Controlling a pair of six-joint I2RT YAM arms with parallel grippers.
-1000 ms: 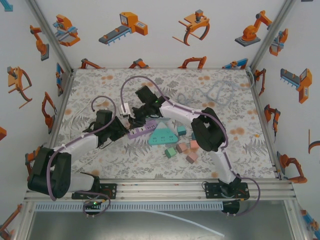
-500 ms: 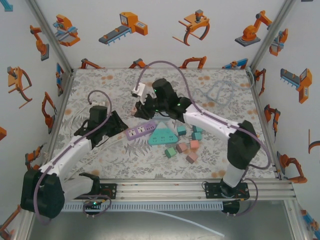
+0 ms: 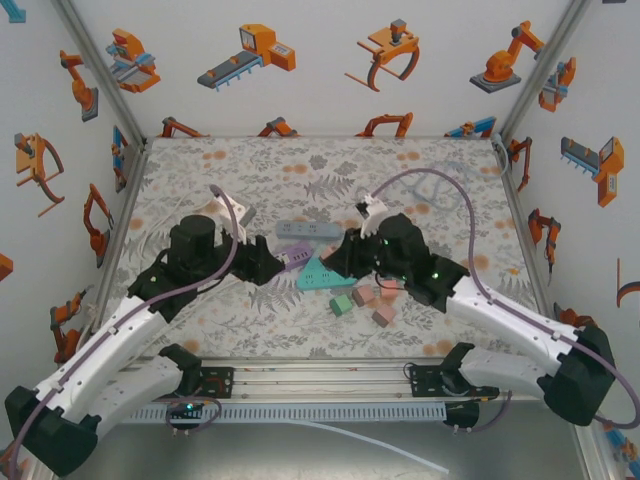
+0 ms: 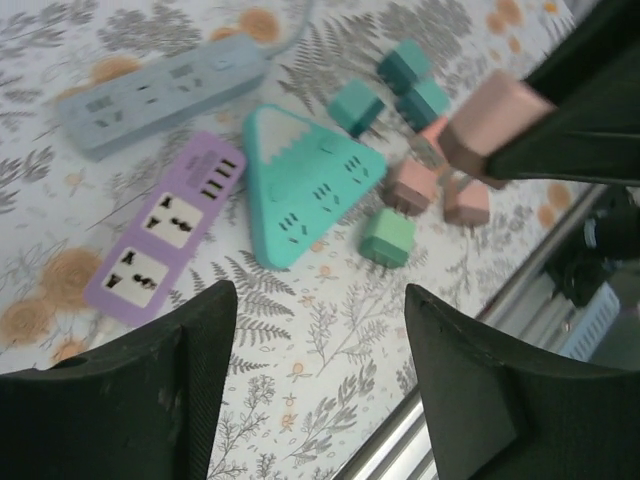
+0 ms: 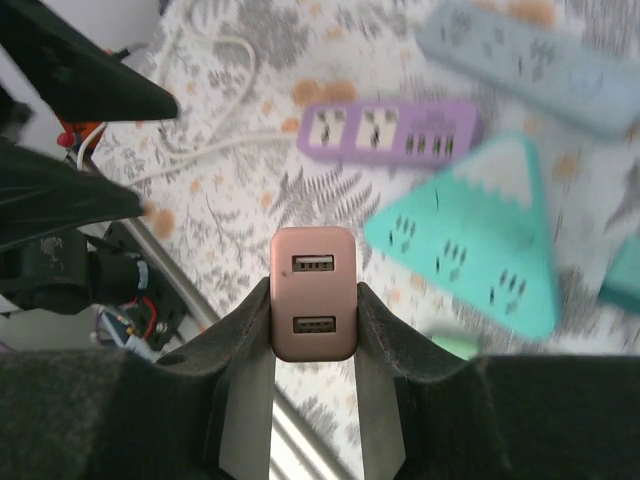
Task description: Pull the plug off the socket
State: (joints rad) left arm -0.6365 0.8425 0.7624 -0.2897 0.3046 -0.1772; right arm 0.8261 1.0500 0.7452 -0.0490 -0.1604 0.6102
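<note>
I am holding the pink USB charger plug (image 5: 313,305) in the right gripper (image 5: 313,300). The fingers are pressing on its two side faces, and its USB ports are facing the wrist camera. The plug is hanging in the air above the far corner of the teal triangular power strip (image 3: 322,270), not touching it or any other strip.

The left gripper (image 4: 318,290) is hovering on the left of the triangular strip. Its jaws are standing apart with only floral cloth between them.

The purple power strip (image 4: 165,240) is lying just beside the triangular strip's left edge. I cannot tell whether the two are touching. Its sockets are facing up with nothing plugged in.

The grey-blue power strip (image 3: 308,229) is lying beyond the triangular strip's far corner. A narrow gap is separating it from the purple strip.

A green cube plug (image 4: 388,236) is sitting just off the triangular strip's near right corner. Pink cube plugs (image 4: 410,185) and teal cube plugs (image 4: 355,105) are crowding that right edge.

A white cable (image 5: 200,150) is trailing over the cloth on the left of the triangular strip, past the purple strip's end.

For moving, open cloth is running from the triangular strip's near edge to the aluminium rail (image 3: 320,385) at the table's front. A wider open stretch is lying on its far side, beyond the grey-blue strip and up to the back wall (image 3: 320,100).

The tightest spot is directly over the triangular strip. There the two grippers are facing each other closely, with the held plug between their wrists.
</note>
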